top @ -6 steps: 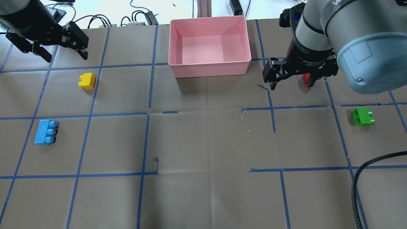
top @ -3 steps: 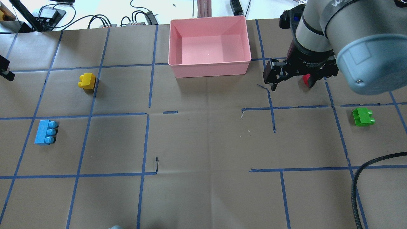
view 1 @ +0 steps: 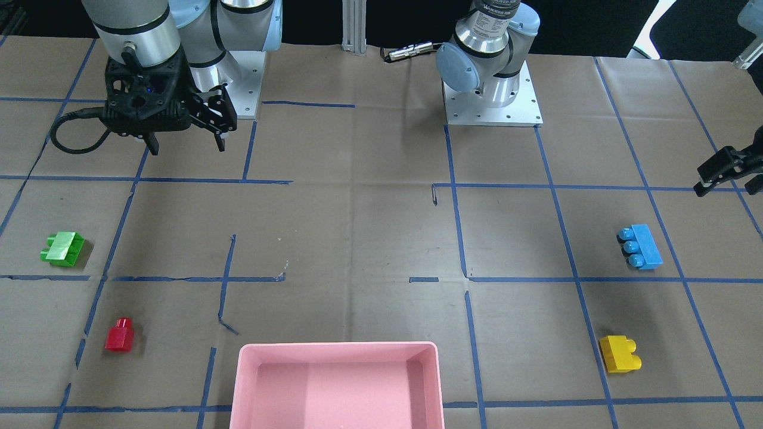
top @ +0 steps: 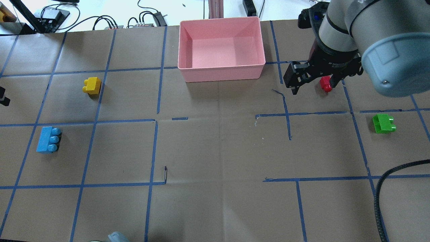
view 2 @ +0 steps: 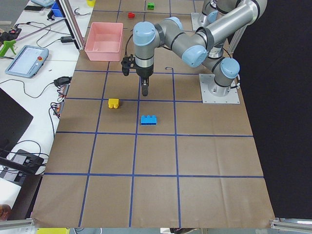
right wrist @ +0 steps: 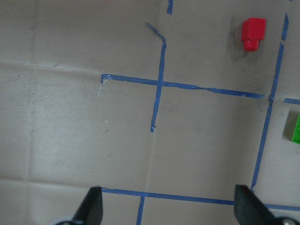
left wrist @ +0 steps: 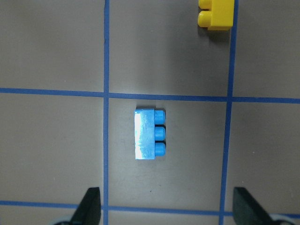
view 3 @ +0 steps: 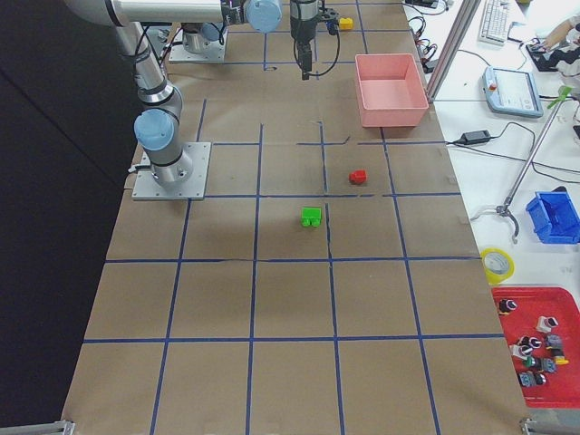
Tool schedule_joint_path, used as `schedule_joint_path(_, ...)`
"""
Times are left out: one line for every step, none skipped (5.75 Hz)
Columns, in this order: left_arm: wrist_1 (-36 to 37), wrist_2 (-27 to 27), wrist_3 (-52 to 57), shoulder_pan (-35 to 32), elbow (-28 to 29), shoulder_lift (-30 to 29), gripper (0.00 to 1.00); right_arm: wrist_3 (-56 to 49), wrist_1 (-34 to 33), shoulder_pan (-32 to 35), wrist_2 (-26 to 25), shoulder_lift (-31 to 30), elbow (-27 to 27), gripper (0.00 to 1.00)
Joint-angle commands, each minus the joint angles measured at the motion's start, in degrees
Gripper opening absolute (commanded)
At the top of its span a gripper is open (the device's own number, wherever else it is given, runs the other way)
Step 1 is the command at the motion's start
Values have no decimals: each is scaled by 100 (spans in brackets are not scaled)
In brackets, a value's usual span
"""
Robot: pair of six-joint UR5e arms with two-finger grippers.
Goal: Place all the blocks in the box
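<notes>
The pink box [top: 221,74] stands empty at the far middle of the table, but at the near middle in the front view [view 1: 337,348]. The yellow block [top: 92,85] and the light blue block [top: 48,140] lie on the left. The red block [top: 325,84] and the green block [top: 383,123] lie on the right. My right gripper [top: 313,80] is open and empty, high above the table near the red block [right wrist: 253,33]. My left gripper [view 1: 734,177] is open and empty, high above the light blue block [left wrist: 149,134], with the yellow block [left wrist: 215,14] further off.
Blue tape lines grid the brown table cover. Cables and small electronics [top: 147,17] lie behind the table's far edge. A black hose [top: 386,174] hangs at the right. The arm bases [view 1: 492,101] stand on the robot's side.
My left gripper has swung from the far left corner down and out past the view's left edge. My right gripper has shifted slightly right. The blocks and box have not moved.
</notes>
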Motion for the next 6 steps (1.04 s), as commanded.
schedule_joint_path(551,3,-170,11,-215,-622,100,-879,45,-805,26,-21,20,100)
schedule_joint_path(771,-32,-433,3,-223,-957,100,-1546,-7,-1314,53,-21,20,100)
schedule_joint_path(886,-50,-444,-6,-302,-1178,100,-2066,-68,-1885,79,40,20,100)
schedule_joint_path(1357,-50,-453,-6,-625,-1328,99,-2437,-695,-2221,62,284,20,100)
schedule_joint_path(2389,-50,-531,-6,-1072,-1486,99,-2658,-893,-2520,53,747,20,100)
schedule_joint_path(3191,-50,-593,-15,-1459,-1583,99,-2852,-938,-2793,70,1178,20,99)
